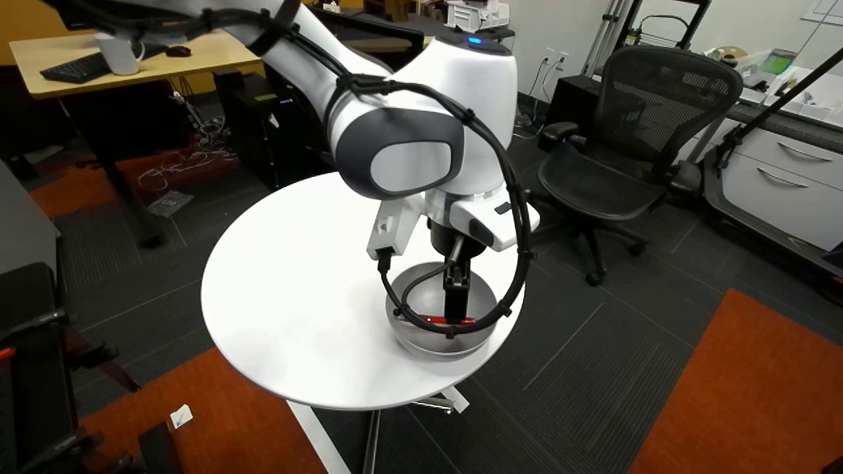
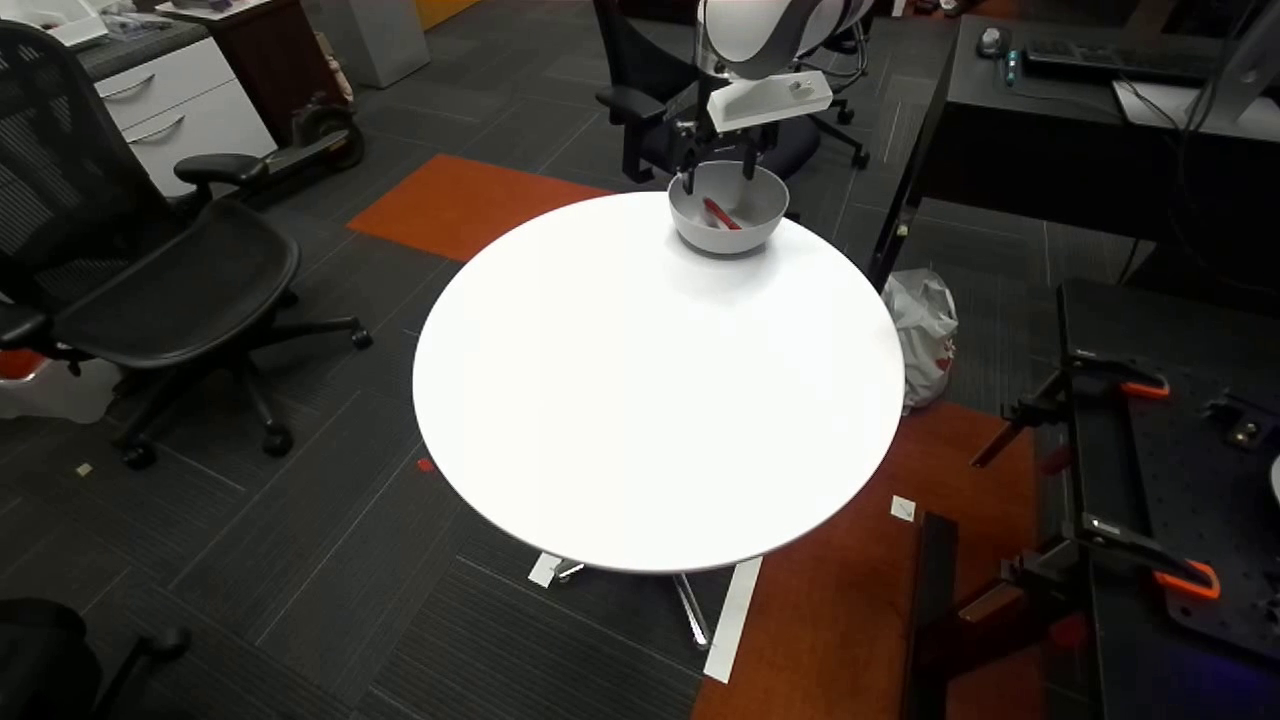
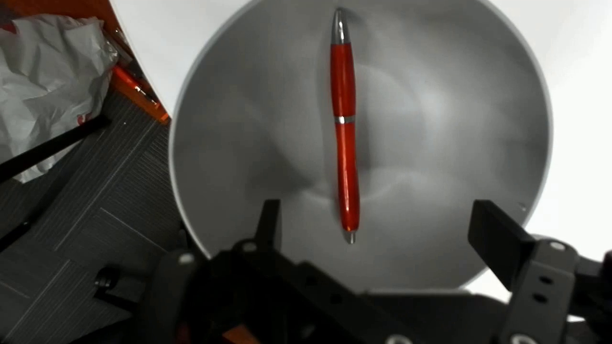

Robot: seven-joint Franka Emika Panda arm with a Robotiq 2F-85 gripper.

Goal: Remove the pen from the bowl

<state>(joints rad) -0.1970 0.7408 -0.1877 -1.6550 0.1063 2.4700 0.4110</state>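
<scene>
The red pen (image 3: 346,157) with silver ends lies inside the white-grey bowl (image 3: 459,119), pointing up and down in the wrist view. The pen also shows in both exterior views (image 1: 431,319) (image 2: 721,213). The bowl stands near the edge of the round white table (image 2: 660,400) in both exterior views (image 1: 438,349) (image 2: 715,240). My gripper (image 3: 377,215) is open and empty, pointing down over the bowl. Its fingers stand wide apart, one on each side of the pen's lower end in the wrist view, not touching it. The gripper also shows in both exterior views (image 1: 456,306) (image 2: 718,180).
A black cable loop (image 1: 520,217) hangs from the arm in front of the bowl. A black office chair (image 1: 632,131) stands beside the table. A plastic bag (image 2: 920,335) lies on the floor by the table. A black bench with clamps (image 2: 1170,480) is near.
</scene>
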